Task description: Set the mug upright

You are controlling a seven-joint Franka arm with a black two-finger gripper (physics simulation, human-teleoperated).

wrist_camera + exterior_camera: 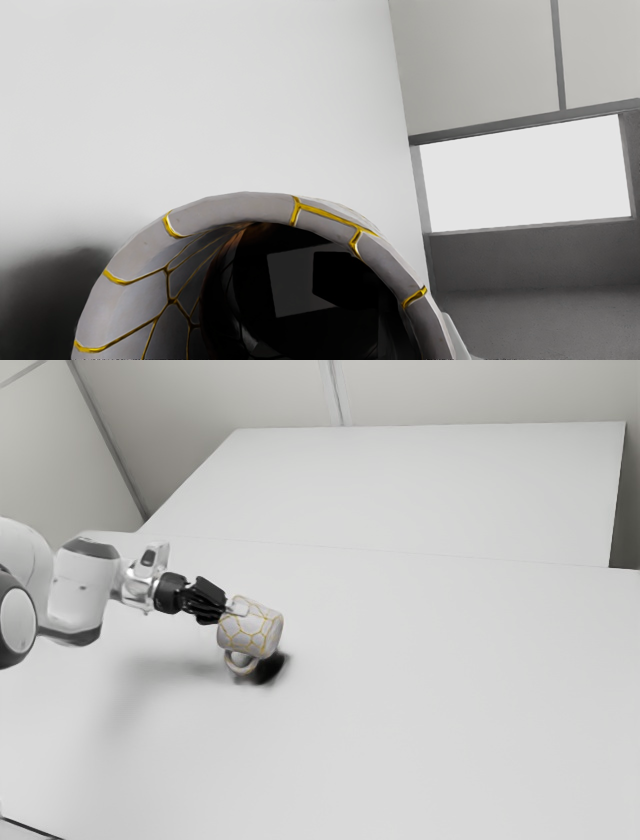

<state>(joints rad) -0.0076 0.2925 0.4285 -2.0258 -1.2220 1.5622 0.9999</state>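
Note:
The white mug with gold honeycomb lines [252, 632] is tilted well over in the exterior view, its handle at the lower side, above a dark shadow. Against its end nearest the arm is the black gripper [228, 608], coming in from the exterior view's left. In the wrist view the open mouth of the mug [231, 209] faces my hand, with the rim curving across and the inside dark. The mug's base is hidden there. Whether the mug touches the table is hard to tell.
A broad white table [430, 690] lies under the arm and mug. Behind it, in the exterior view, stands another white surface [420, 485], with pale walls beyond. The wrist view also takes in a bright rectangular panel [525, 175] past the table's edge.

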